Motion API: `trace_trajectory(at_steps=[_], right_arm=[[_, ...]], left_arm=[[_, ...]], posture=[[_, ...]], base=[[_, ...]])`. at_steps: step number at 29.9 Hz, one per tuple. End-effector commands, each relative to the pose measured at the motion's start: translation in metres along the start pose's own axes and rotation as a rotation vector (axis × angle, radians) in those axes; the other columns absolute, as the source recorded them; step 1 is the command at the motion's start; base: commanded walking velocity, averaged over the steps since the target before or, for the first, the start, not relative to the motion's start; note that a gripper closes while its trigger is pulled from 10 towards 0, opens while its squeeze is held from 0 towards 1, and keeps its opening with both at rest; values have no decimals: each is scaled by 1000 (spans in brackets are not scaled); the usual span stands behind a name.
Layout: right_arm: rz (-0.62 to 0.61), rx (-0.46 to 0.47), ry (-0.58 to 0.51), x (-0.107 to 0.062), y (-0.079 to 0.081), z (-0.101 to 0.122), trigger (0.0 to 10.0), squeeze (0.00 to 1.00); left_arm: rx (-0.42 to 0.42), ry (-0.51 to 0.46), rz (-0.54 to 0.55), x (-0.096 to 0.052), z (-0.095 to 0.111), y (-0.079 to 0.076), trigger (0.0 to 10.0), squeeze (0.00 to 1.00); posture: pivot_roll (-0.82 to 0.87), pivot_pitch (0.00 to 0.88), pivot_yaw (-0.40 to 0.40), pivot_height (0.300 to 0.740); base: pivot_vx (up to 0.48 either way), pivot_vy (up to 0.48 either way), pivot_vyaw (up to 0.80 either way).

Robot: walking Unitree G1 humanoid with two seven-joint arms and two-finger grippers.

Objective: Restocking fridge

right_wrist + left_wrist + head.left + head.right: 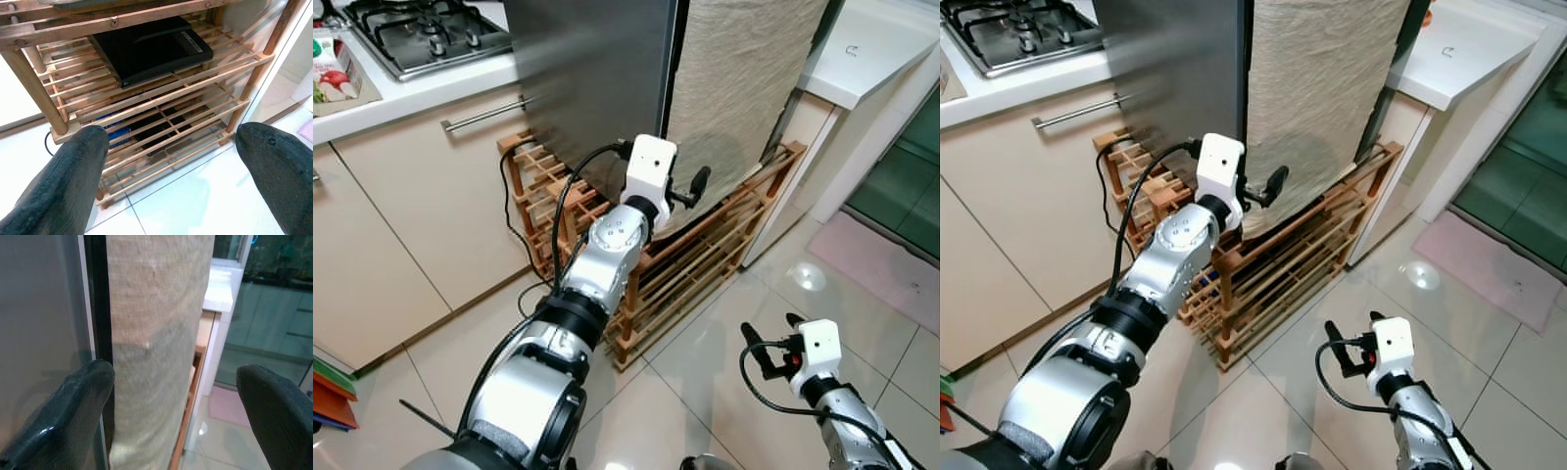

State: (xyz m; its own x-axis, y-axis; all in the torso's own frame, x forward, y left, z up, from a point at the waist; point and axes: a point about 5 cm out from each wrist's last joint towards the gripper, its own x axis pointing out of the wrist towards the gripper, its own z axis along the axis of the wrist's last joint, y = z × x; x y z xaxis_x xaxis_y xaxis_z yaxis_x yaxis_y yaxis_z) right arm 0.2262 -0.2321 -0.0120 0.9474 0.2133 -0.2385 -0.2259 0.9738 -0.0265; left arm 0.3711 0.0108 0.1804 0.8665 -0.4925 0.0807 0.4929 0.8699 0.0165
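Steel-fronted fridge [592,73] fills the upper middle of the left eye view; the left hand [690,188] reaches for its door edge beside a hanging beige cloth [734,88], probably to pull it open. Lower right, the right hand [771,345] waits spread and empty. Left wrist view: fingers [83,396] wide apart, holding nothing. Right wrist view: a wooden rack [161,98].
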Motion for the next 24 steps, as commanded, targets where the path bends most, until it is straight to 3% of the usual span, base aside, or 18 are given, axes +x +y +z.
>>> trace_trajectory(at_steps=[1,15,21,24], right_arm=[[-3,-7,-3,1,-3,2,10000,0],[-6,-6,0,0,-4,2,10000,0],[-4,-6,0,1,-3,2,10000,0],[-3,-4,-1,1,-3,2,10000,0]], left_arm=[[-2,-13,-13,8,7,-14,10000,0],[45,45,42,18,6,-16,10000,0],[7,70,2,21,7,-31,10000,0],[-42,107,-95,23,4,-56,10000,0]], posture=[[-88,44,-23,740],[-95,52,-20,740],[-95,53,-20,740],[-97,55,-19,740]], base=[[0,0,0],[0,0,0],[0,0,0],[0,0,0]])
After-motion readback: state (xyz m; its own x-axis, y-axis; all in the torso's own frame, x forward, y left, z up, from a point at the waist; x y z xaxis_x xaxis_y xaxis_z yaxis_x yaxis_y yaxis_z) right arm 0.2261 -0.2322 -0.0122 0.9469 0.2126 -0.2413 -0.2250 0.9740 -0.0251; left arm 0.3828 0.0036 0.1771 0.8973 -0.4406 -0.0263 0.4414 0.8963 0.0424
